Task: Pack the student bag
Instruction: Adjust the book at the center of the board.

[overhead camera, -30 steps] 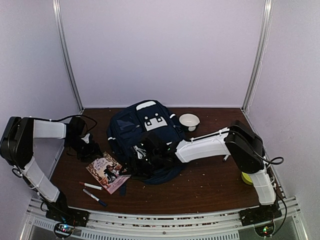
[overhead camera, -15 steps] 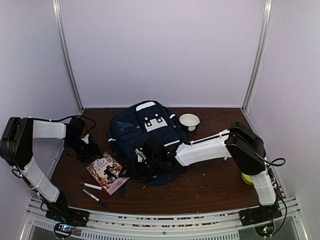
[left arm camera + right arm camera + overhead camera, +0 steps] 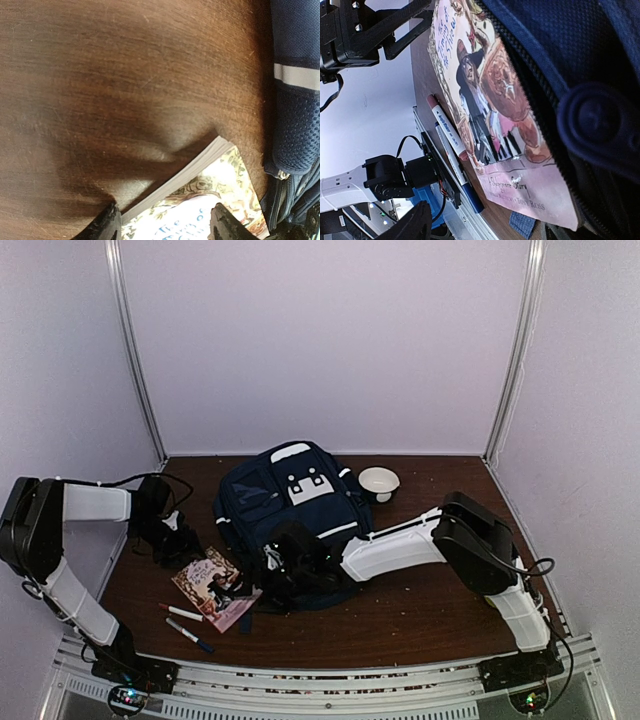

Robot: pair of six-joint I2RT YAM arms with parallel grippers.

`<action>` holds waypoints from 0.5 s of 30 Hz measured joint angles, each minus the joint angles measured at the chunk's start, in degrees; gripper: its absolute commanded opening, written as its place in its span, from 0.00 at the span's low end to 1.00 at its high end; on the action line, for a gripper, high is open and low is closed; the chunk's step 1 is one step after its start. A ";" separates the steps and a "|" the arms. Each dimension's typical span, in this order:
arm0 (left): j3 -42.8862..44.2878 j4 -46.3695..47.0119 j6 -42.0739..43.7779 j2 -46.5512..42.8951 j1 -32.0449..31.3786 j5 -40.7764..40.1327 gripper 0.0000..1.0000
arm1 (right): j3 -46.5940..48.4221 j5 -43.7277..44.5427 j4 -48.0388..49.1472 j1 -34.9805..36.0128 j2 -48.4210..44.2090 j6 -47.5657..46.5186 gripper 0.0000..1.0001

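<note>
Two arms work at a navy student bag (image 3: pixel 285 495) lying flat mid-table (image 3: pixel 420 615), its mouth toward the near edge. A picture book (image 3: pixel 212 583) lies just beside the bag's mouth. Two markers (image 3: pixel 186 613) sit past the book, farther from the bag. A white bowl (image 3: pixel 378 480) stands near the bag's far end.

L gripper (image 3: pixel 166 224) hovers low over a book corner close to the bag's side, jaws apart, the cover, page edge & bare table below them. R gripper (image 3: pixel 278 562) is at the bag's mouth, jaws set wide, w/ no clamp on fabric showing.

Step prob. in hand: book into bag. Done well, L would drop its fingers astride the page edge rather than the flat cover. It would pinch near the corner, tip the book up & feed it in edge-on. R would first hook the zip lip & lift it so the mouth gapes toward the book.

Hard to see: from above, R fingertips vanish in the bag's folds, & the wrist view crops one finger almost out. Bag's inside unseen. A yellow-green thing (image 3: pixel 494 596), well apart from the bag on the bowl's side, is half-hidden behind the R arm, so can't ID.
</note>
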 measured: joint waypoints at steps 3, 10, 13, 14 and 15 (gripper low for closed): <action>-0.20 0.22 0.02 -0.13 0.00 0.02 0.62 | 0.00 0.13 -0.13 -0.17 0.00 -1.36 0.74; -0.33 0.39 0.02 -0.24 0.00 -0.04 0.61 | 0.02 0.63 -0.61 -0.20 0.00 -6.60 0.72; -0.74 0.85 0.00 -0.55 0.00 -0.11 0.61 | 0.02 0.66 -0.87 -0.20 -0.26 -8.59 0.72; -0.87 1.01 0.00 -0.63 0.00 -0.11 0.61 | 0.02 0.66 -1.11 -0.17 -0.46 -9.33 0.72; -1.01 1.16 0.00 -0.74 0.00 -0.11 0.61 | 0.02 0.66 -1.33 -0.17 -0.66 -10.12 0.73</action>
